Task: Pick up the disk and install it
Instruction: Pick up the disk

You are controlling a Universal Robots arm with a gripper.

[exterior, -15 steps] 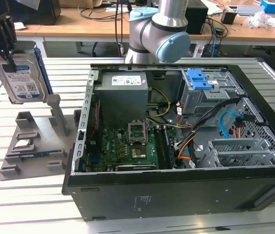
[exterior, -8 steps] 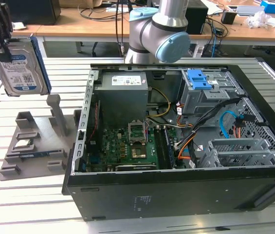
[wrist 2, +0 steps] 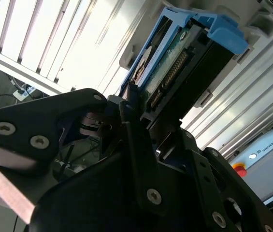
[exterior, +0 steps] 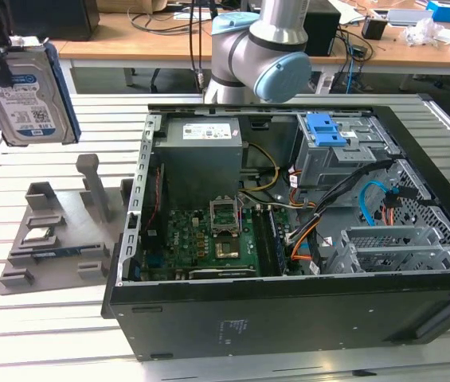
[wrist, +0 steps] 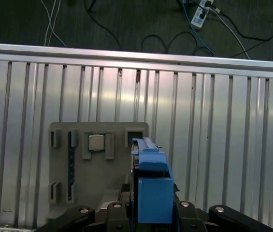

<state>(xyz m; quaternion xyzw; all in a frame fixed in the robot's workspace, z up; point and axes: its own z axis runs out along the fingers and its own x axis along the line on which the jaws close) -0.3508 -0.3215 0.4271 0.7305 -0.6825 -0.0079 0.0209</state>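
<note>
1. The slatted metal worktop lies well below my fingers, with the grey holder between it and what I carry.
2. The open computer case lies on its side on the worktop, lower than my fingers and off toward the exterior view's right.
3. My arm rises behind the case, its grey and pale-blue joint above the case's far wall.
4. The large grey power supply box sits inside the case in the corner nearest my fingers.
5. A grey holder with slots and upright posts rests on the worktop directly beneath my fingers, apart from them.
6. The disk hangs on edge in the air, clear of both holder and case, label facing the exterior camera, its blue carrier bracket running along the edge.
7. My fingers are clamped on the disk, pressing its two flat faces near the connector end.
8. A blue latch piece sits on the drive cage, well away from my fingers across the case.
9. A square metal chip lies in a holder pocket, below my fingers.
</note>
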